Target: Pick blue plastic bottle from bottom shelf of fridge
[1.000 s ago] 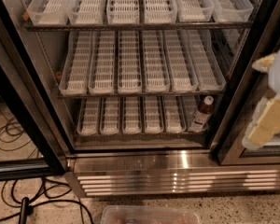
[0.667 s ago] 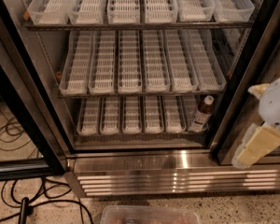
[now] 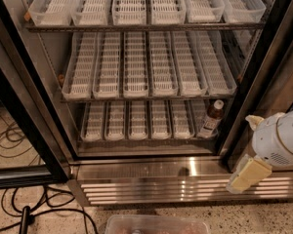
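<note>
The blue plastic bottle [image 3: 212,118] is a small clear bottle of dark brown liquid with a white cap and a pale label. It stands upright at the far right end of the bottom shelf [image 3: 136,123], at the front of the rightmost ribbed plastic lane tray. The fridge [image 3: 151,172] stands open, with black door frames and a shiny slatted steel base. My gripper [image 3: 247,173], cream coloured under a white rounded arm housing [image 3: 278,140], hangs outside the fridge at the lower right. It is in front of the right door frame, below and to the right of the bottle, and touches nothing.
Two higher racks [image 3: 146,72] hold like white trays. The black right door frame [image 3: 254,82] stands between gripper and bottle. Black cables [image 3: 19,208] lie on the speckled floor at left. A clear plastic container [image 3: 156,224] sits at the bottom edge.
The arm and gripper have moved down and a little to the left, from beside the middle rack's height to the level of the steel base. The bottle has not moved.
</note>
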Controlling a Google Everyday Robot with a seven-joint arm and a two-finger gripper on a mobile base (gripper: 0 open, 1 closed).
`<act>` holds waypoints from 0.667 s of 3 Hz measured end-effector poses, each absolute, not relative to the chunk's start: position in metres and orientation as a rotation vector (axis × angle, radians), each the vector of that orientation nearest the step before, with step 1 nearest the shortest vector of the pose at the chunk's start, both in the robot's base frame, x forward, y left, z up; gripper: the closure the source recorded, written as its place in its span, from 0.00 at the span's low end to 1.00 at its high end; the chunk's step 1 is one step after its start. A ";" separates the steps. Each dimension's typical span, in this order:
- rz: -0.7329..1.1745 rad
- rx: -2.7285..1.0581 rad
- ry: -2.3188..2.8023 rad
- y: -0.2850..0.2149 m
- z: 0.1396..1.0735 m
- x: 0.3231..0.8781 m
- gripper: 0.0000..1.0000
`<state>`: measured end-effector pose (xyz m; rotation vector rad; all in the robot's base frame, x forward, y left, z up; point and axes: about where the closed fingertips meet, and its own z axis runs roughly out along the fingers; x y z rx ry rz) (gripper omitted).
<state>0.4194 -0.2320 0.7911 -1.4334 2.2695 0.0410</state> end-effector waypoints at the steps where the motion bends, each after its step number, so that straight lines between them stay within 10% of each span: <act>1: 0.048 -1.429 2.273 -0.231 0.790 0.419 0.00; 2: 0.115 -1.305 2.287 -0.230 0.763 0.420 0.00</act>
